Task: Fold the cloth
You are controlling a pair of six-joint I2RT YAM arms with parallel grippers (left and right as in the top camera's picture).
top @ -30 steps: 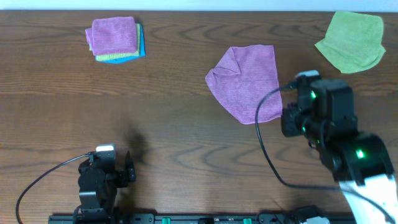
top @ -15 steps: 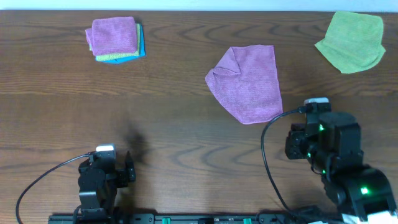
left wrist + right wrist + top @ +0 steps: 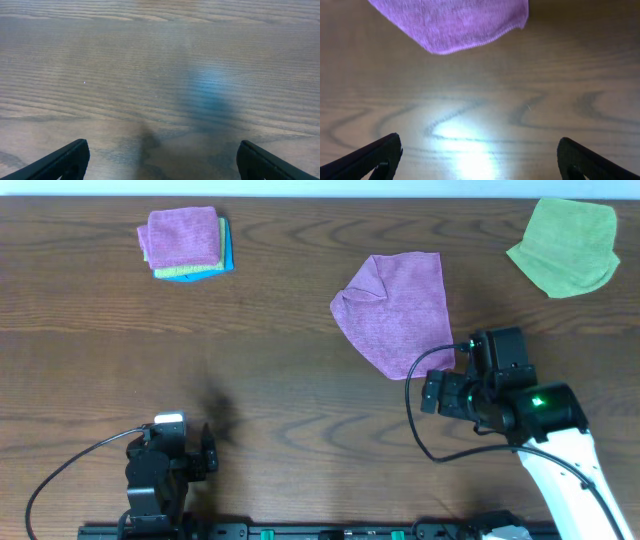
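You had the purple-magenta fuzzy microfibre cloth lying on the dark wooden tabletop just ahead of the right pincer. Its nearest rounded corner pointed back at that pincer, its length ran away from it, and it had a rumpled flap on the side further left. The right pincer stood wide and empty, short of the cloth and not touching it. The left pincer, likewise wide and holding nothing, sat well off to the right pincer's left, so I judge the right arm the nearer for taking that corner.
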